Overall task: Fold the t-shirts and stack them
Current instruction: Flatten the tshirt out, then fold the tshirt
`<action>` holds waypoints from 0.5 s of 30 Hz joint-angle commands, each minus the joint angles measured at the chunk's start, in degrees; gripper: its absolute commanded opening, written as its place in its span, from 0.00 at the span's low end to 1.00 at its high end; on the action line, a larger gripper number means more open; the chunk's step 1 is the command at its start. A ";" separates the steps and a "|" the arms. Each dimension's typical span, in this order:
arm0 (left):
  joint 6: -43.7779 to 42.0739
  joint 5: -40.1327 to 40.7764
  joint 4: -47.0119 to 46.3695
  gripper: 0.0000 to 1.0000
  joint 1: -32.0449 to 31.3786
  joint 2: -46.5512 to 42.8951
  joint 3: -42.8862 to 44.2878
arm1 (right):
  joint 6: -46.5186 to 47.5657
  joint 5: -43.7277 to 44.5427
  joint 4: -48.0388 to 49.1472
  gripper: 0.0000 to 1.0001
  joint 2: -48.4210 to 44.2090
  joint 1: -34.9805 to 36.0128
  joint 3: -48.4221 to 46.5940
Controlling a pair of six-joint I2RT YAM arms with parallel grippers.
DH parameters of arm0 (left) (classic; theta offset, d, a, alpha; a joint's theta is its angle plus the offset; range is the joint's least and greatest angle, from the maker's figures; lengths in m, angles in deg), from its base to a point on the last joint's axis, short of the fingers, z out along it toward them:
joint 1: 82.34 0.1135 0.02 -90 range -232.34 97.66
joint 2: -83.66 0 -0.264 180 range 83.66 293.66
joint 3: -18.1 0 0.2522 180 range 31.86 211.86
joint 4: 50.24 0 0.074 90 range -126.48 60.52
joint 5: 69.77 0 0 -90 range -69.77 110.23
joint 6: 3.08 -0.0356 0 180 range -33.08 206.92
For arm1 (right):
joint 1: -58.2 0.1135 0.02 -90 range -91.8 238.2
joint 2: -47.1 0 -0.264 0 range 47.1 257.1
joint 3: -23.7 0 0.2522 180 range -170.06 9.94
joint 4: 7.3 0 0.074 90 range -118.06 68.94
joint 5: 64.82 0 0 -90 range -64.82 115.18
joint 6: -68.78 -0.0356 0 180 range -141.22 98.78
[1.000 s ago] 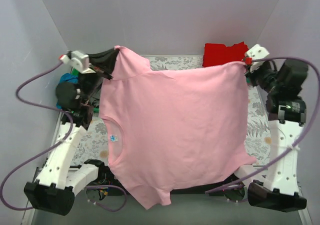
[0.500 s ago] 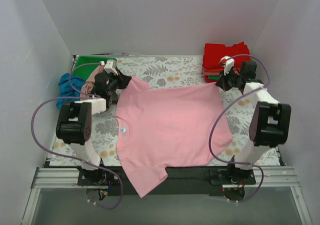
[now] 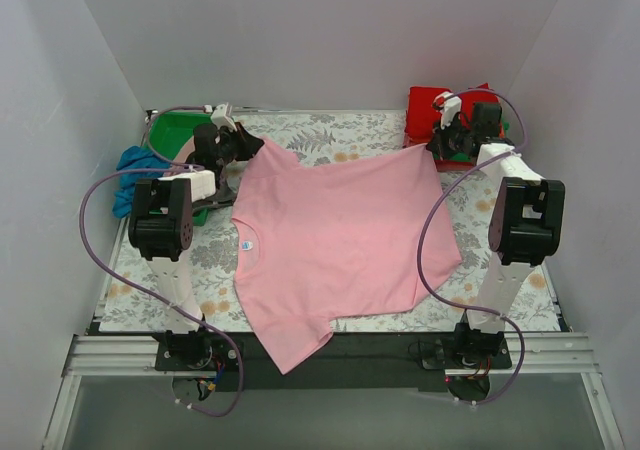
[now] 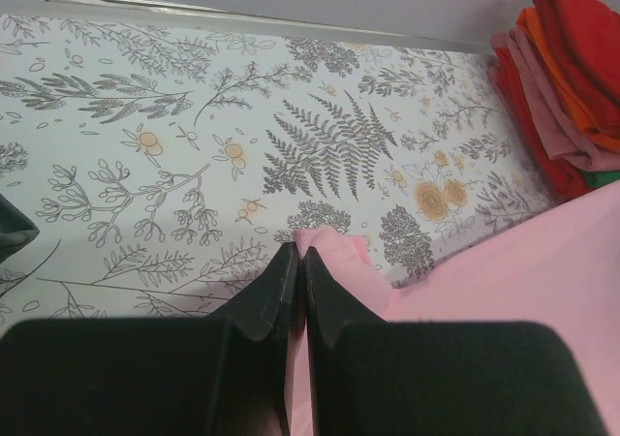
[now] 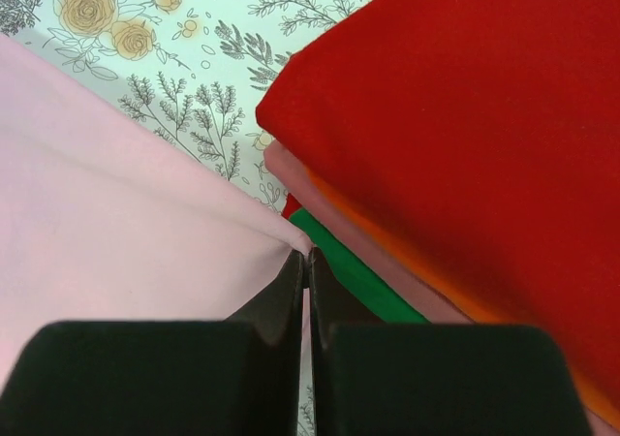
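A light pink t-shirt lies spread over the floral table, its near sleeve hanging over the front edge. My left gripper is shut on its far left corner, and the pink cloth shows pinched between the fingers in the left wrist view. My right gripper is shut on the far right corner of the shirt. A stack of folded shirts, red on top with orange, salmon and green below, sits at the far right next to that gripper.
A bright green tray stands at the far left, with a blue cloth beside it. Purple cables loop from both arms. The grey walls close in the table on three sides.
Both arms have lowered and reached to the far side, laying the pink shirt down flat on the table. The shirt was held up high a second ago.
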 commanded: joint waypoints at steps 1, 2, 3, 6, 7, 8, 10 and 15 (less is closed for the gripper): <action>0.15 -3.33 -0.72 0.00 0.41 -2.41 0.34 | -0.36 -0.02 1.17 0.01 -1.64 0.04 -0.76; 0.15 -3.60 -1.24 0.00 0.41 -2.95 -0.45 | -0.36 -0.10 1.17 0.01 -2.08 -0.05 -0.32; 0.15 -4.47 -1.68 0.00 0.41 -3.65 -1.06 | -0.10 -0.19 1.25 0.01 -2.25 -0.05 0.29; 0.67 -6.32 -3.27 0.00 0.41 -7.86 -4.66 | 0.25 -0.37 1.25 0.01 -3.40 -0.05 3.02; 0.76 -6.67 -3.79 0.00 0.41 -8.83 -6.67 | 0.78 -0.28 1.25 0.01 -4.01 -0.05 4.33; 1.02 -6.94 -3.89 0.00 0.41 -9.80 -7.48 | 0.87 -0.19 1.25 0.01 -4.36 -0.14 4.86; 0.85 -7.38 -3.97 0.00 0.41 -12.52 -9.93 | 1.31 0.24 1.34 0.01 -5.33 -0.14 6.27; 0.59 -7.82 -3.63 0.00 0.41 -18.14 -14.16 | 1.66 0.25 1.34 0.01 -6.74 -0.14 8.21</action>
